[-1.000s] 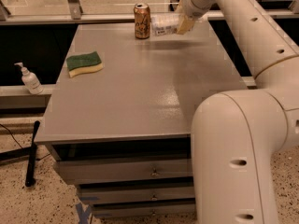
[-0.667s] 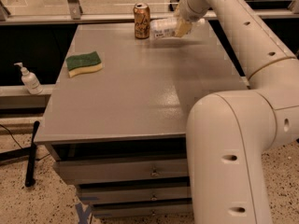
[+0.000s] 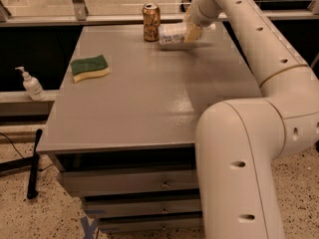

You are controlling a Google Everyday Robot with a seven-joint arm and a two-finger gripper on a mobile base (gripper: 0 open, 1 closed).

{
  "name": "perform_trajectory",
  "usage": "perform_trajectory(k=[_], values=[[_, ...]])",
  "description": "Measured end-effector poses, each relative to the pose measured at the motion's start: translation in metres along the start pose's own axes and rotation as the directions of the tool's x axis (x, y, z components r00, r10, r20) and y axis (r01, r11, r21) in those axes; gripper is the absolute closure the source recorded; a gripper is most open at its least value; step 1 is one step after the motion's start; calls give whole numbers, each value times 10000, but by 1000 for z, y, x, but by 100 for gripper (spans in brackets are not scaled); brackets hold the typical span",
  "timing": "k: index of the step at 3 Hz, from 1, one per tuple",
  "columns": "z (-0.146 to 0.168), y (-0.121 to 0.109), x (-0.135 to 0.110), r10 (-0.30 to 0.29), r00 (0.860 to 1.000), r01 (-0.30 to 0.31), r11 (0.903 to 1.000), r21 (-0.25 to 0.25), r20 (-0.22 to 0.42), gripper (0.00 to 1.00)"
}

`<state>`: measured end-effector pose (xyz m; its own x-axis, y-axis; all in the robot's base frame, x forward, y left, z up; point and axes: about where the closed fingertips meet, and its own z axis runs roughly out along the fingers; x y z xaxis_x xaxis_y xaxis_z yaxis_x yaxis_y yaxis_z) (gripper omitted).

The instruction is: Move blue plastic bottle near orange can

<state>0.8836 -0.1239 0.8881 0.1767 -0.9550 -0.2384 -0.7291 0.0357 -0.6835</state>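
The orange can (image 3: 151, 22) stands upright at the far edge of the grey table (image 3: 149, 98). The blue plastic bottle (image 3: 172, 36) lies on its side just right of the can, a small gap away, at or just above the tabletop. My gripper (image 3: 192, 33) comes down from the arm at the upper right. Its fingers are opening around the bottle's right end. The bottle's cap end is hidden behind the fingers.
A green and yellow sponge (image 3: 89, 67) lies on the left part of the table. A white pump-dispenser bottle (image 3: 32, 85) stands on a ledge left of the table. Drawers (image 3: 134, 183) are under the tabletop. My large white arm fills the right side.
The gripper has lowered a little with the bottle, bringing it down toward the tabletop beside the can. The can and sponge have not moved.
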Motion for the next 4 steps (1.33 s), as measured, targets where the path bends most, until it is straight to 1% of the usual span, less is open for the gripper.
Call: perform_trajectory(k=[3, 4], values=[[5, 4, -4, 72, 9996, -65, 9997, -231, 283, 14], [7, 5, -5, 85, 9994, -75, 9995, -302, 340, 0]])
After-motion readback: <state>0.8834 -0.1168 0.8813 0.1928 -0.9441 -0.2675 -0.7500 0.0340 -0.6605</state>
